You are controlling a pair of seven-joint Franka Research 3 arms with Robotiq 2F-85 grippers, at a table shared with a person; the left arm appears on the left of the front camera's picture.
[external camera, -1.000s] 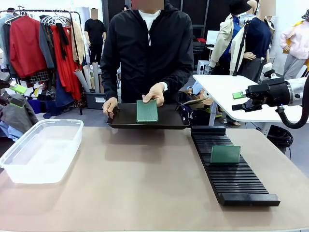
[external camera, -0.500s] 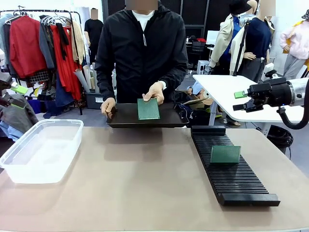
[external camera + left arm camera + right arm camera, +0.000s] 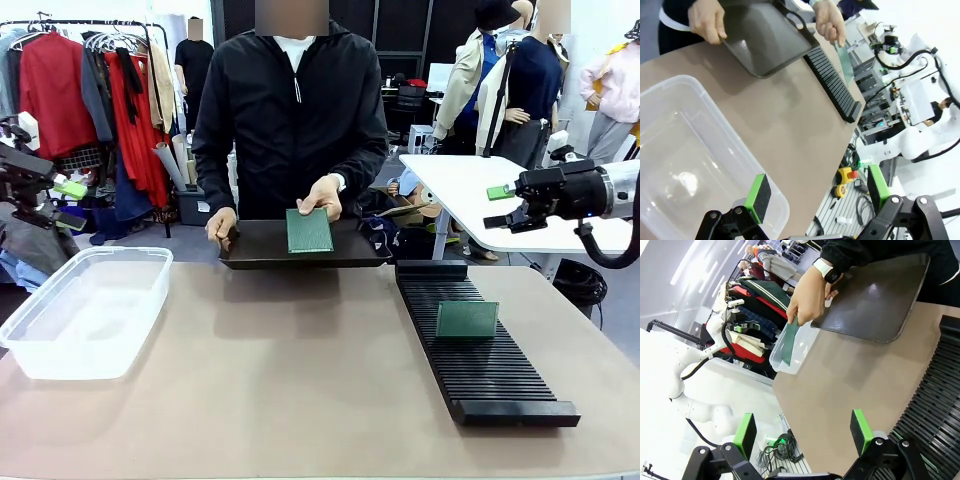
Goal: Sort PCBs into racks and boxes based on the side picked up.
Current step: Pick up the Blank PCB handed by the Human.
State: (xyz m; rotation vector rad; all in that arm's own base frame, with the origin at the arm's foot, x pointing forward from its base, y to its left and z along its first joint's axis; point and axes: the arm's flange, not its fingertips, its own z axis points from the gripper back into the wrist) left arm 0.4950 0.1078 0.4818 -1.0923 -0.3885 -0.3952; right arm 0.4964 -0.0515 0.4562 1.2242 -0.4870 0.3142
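Observation:
Across the table, a person's hand (image 3: 325, 192) holds one green PCB (image 3: 308, 230) by its top edge, upright over a smooth black tray (image 3: 260, 248), dotted face towards me. The same PCB (image 3: 844, 61) (image 3: 786, 345) looks thin and edge-on in both wrist views. Another PCB (image 3: 467, 319) stands in the slotted black rack (image 3: 485, 360) on the right. The clear box (image 3: 85, 310) sits on the left. My left gripper (image 3: 68, 205) (image 3: 817, 192) hovers open above the box's left side. My right gripper (image 3: 498, 207) (image 3: 802, 432) is open, high and right of the rack.
The person's other hand (image 3: 222, 222) grips the tray's left end at the table's far edge. A white side table (image 3: 470, 190) stands behind my right gripper. The rack (image 3: 940, 400) runs under my right gripper's view. Bare brown tabletop (image 3: 290, 370) lies between box and rack.
The person has shifted the tray and held PCB slightly. My left gripper has moved right, further into the front view. The right gripper has hardly moved.

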